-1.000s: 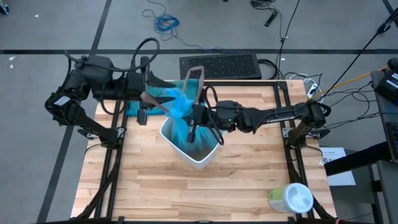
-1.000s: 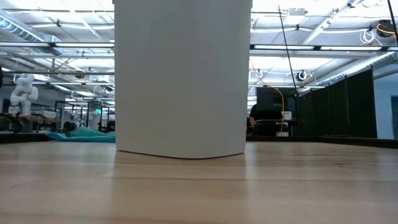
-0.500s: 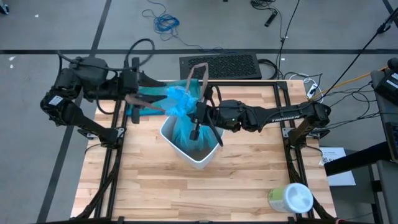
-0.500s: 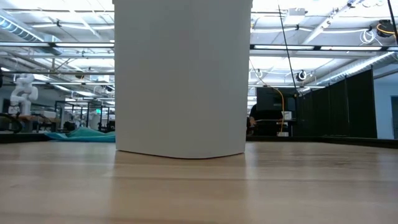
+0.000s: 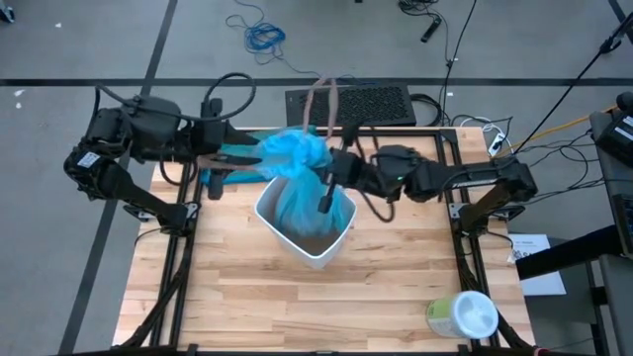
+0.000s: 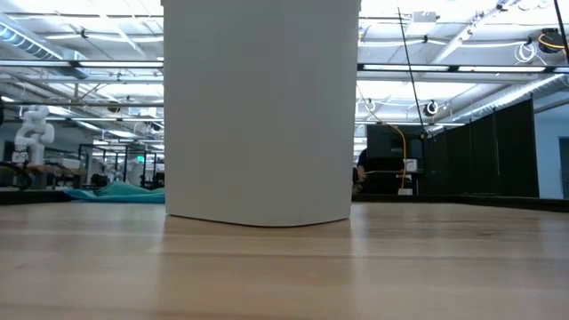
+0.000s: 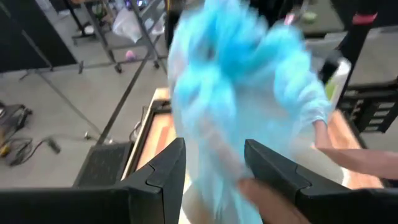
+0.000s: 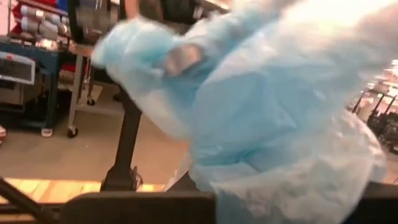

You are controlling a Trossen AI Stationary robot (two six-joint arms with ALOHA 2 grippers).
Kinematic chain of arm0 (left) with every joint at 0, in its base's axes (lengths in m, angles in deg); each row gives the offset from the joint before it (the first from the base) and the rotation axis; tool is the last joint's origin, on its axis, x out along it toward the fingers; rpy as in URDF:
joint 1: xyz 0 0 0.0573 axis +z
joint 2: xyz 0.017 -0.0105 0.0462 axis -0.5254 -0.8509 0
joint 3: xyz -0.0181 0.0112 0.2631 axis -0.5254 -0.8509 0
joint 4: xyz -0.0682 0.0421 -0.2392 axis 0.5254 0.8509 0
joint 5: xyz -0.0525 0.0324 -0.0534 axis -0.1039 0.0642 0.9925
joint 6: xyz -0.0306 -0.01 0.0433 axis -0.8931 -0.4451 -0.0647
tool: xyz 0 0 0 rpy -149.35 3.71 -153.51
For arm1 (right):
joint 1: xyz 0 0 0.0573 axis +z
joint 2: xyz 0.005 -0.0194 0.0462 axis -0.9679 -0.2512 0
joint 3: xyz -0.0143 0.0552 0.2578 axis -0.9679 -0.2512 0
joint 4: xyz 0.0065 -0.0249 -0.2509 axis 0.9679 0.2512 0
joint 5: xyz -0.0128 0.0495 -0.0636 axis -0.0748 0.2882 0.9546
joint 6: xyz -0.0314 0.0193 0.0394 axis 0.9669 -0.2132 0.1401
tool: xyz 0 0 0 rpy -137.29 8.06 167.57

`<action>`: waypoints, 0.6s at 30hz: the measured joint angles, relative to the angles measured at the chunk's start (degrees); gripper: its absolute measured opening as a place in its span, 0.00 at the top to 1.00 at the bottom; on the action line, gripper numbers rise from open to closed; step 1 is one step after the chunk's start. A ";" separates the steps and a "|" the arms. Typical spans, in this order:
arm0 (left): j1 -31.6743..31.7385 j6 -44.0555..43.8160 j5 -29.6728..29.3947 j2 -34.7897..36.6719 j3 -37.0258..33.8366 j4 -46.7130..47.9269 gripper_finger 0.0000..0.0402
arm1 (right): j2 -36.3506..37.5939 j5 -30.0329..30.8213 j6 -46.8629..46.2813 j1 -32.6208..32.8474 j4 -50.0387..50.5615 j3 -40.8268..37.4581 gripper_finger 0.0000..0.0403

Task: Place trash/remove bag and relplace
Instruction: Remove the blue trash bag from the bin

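Observation:
The light-blue bag [image 5: 297, 173] stands up out of the white bin [image 5: 315, 252], its gathered top [image 5: 295, 151] bunched above the rim and its lower part still inside. My left gripper [image 5: 255, 158] reaches in from the table's left and is part open beside that bunched top; in the left wrist view the bag [image 7: 239, 99] fills the space between its fingers. My right gripper [image 5: 329, 188] sits at the bag's right side, above the bin, and the bag [image 8: 273, 124] covers its wrist view. The bin [image 6: 260, 111] rests flat on the table. No trash shows. My right gripper holds the bag by its bunched top [image 7: 217, 168], several crumpled layers pinched between the two fingers [image 7: 165, 171]. It comes level from the table's right. The bag hangs below the hold with its lower part [image 5: 302, 213] in the bin.
A darker teal bag [image 5: 212, 170] lies on the table's far left under the left arm, also seen as the teal bag [image 6: 116, 190] in the low view. A white-and-green wipes tub [image 5: 463, 314] stands at the near right corner. Bare wood lies near the bin.
The bag's top has been drawn up and bunched higher above the bin, and its body has been pulled taller out of the bin. My right gripper has moved up and toward the table's far right. The bin has stayed where it was.

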 joint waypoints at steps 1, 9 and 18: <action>0.00 -0.20 -0.58 -0.04 -0.08 0.94 0.60 | 0.55 0.00 0.36 0.00 -0.05 0.00 1.00; -1.37 0.06 2.06 -0.33 -2.60 0.95 0.60 | 3.64 3.85 5.19 -0.10 -2.25 0.02 1.00; -2.21 0.06 1.75 -0.28 -2.62 0.93 0.60 | 6.37 11.21 15.31 -1.31 -6.19 0.00 1.00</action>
